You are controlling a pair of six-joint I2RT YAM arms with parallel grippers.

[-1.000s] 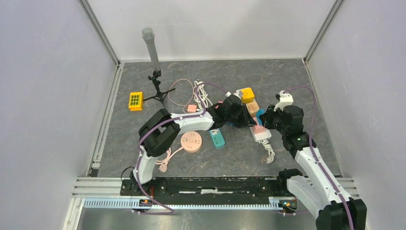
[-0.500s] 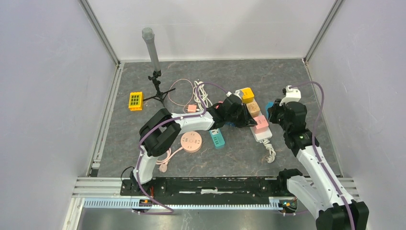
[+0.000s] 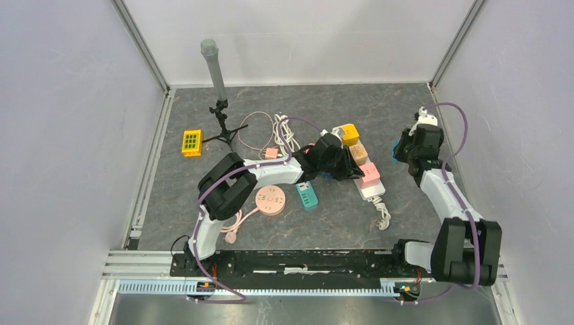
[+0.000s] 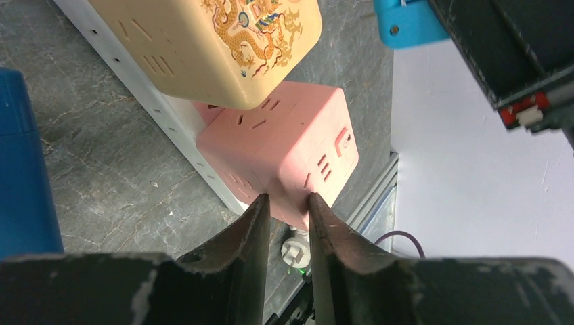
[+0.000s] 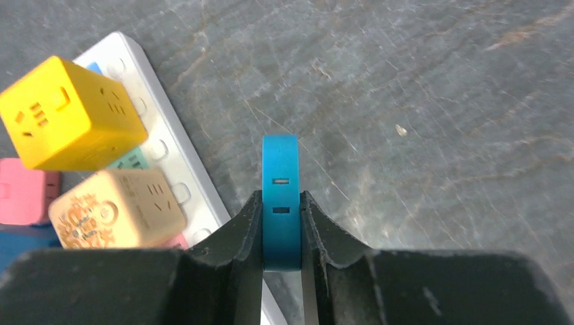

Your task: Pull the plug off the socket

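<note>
Two black right gripper (image 5: 280, 203) fingers pinch the slim blue plastic plug (image 5: 280, 162), lifted off the white power strip (image 5: 172, 152) over the marbled grey mat (image 5: 440, 101). Left gripper (image 4: 290, 200) is nearly pressed together, tips seemingly touching the glossy pink cube adapter (image 4: 284, 149).

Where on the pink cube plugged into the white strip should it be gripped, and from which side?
Take the pink cube by its two flat faces that run along the white strip, coming down from above. The beige cube crowds one neighbouring face, while those two sides look open, and parallel flat walls should suit a straight upward pull.
</note>
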